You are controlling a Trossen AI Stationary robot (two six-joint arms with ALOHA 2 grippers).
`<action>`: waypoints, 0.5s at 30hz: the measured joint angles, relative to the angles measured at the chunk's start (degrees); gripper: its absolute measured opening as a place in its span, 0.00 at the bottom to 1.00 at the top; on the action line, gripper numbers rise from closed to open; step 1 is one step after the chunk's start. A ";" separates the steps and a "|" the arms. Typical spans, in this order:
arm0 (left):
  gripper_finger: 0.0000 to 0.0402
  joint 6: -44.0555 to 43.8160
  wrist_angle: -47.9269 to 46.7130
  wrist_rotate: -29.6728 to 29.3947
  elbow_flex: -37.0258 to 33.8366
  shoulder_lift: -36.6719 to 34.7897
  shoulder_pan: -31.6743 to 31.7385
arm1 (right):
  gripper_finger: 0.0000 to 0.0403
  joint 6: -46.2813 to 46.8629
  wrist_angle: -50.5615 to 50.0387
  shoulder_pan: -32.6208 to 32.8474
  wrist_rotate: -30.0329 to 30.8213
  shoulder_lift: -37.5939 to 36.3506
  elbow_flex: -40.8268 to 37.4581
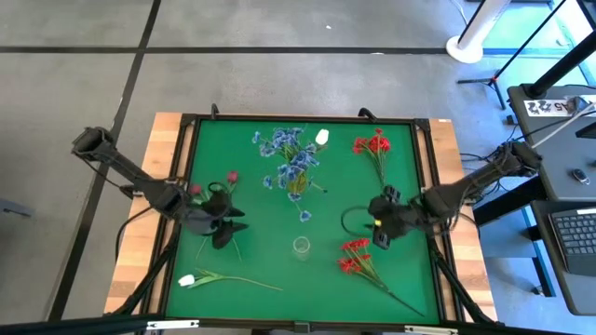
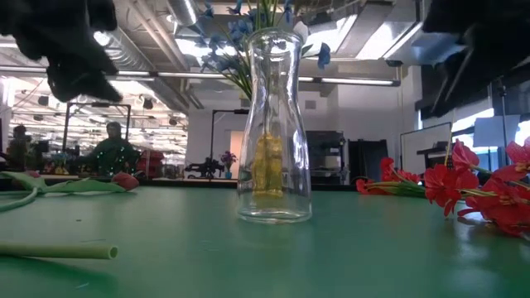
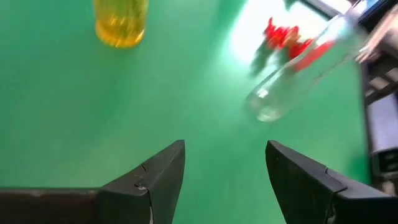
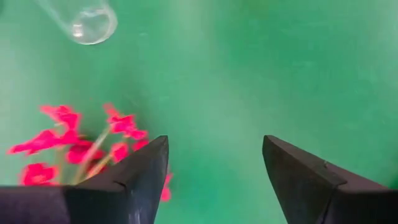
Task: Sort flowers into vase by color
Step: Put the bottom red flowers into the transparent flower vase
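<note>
While lying loose on green table (image 1: 251,209) near empty clear vase (image 1: 301,247): red flowers (image 1: 355,256), thin-stemmed, likely light, floppy; grip mid-stem, below blossoms; right gripper (image 4: 214,171) above them, left gripper (image 3: 225,168) apart elsewhere, both spread, empty.

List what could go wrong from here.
The empty clear vase is tall and narrow; an arm swinging past could tip it. The right gripper hangs open just beside the red spray, so closing now would likely miss the stem. The yellow vase already holds blue flowers, leaving little room.
</note>
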 joint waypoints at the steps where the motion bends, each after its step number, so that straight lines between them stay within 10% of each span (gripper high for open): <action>1: 0.54 0.08 1.03 -1.27 0.00 0.00 -0.89 | 0.65 1.68 0.55 1.70 0.30 0.03 -0.36; 15: 0.54 0.04 3.63 -6.68 -0.02 0.00 -4.32 | 0.65 19.38 2.93 10.58 -0.80 1.25 -2.72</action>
